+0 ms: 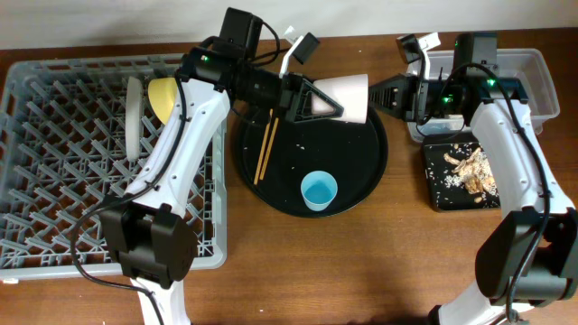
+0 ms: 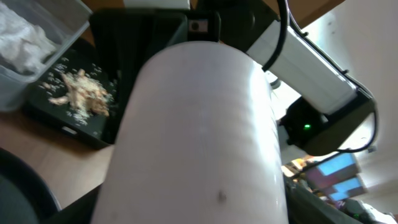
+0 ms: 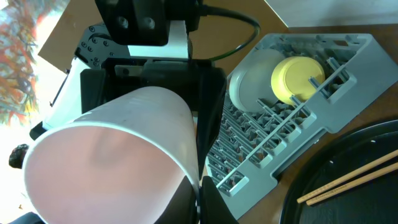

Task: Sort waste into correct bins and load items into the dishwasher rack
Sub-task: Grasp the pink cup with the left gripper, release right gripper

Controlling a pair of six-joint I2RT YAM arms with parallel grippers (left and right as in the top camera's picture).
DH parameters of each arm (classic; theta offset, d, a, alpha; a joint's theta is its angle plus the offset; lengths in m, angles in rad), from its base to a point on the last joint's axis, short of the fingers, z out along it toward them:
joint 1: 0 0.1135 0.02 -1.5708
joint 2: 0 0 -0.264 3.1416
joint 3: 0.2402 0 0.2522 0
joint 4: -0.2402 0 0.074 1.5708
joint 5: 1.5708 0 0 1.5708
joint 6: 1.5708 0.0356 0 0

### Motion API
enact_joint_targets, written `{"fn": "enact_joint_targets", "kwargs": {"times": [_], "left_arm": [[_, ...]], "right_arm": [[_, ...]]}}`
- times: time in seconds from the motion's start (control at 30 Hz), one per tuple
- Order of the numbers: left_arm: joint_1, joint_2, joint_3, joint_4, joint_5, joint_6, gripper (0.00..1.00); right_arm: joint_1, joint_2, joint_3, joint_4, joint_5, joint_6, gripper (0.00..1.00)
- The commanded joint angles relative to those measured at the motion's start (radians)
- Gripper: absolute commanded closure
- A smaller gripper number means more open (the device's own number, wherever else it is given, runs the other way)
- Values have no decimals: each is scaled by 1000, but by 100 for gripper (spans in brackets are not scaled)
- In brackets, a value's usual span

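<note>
A pink cup [image 1: 348,95] lies sideways in the air above the round black tray, held between both arms. My left gripper [image 1: 318,99] is closing on its base, and the cup fills the left wrist view [image 2: 199,137]. My right gripper [image 1: 377,94] pinches its rim wall [image 3: 200,199], mouth toward the right wrist camera [image 3: 112,155]. The light blue cup [image 1: 319,190] and chopsticks [image 1: 267,144] rest on the round tray. The grey plate [image 1: 134,117] and yellow bowl [image 1: 164,95] stand in the dishwasher rack [image 1: 54,181].
The round black tray [image 1: 361,181] sits mid-table. At the right, a shallow black tray [image 1: 438,194] holds tan food scraps [image 1: 471,170], and behind it the clear tub [image 1: 533,81] holds a white napkin [image 2: 18,34].
</note>
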Motion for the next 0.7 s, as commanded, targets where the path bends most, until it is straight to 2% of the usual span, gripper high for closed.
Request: {"fn": "enact_joint_targets", "kwargs": {"times": [0.0,0.03,0.23,0.33,0.4,0.57,0.67], "left_arm": [[-8,-4,-1,51,-24,2,36],[-9,-4,-1,61,-24,2,39],[-11,-4,-1,109,-25,2,41],[-13,-4,-1,112,-24,2,52],[-13,-4,-1,123,-24,2,52],[-13,-4,-1,135,-20,-2,34],[-8,-4,-1,157,-20,-2,19]], "right_arm": [[7,-4,5,0,-5,5,96],[7,-4,5,0,-5,5,96],[8,-4,5,-1,-5,5,96],[8,-4,5,-2,-5,5,95],[8,-4,5,-5,-3,5,95],[8,-4,5,-8,-2,4,95],[8,-4,5,-8,-2,4,96]]}}
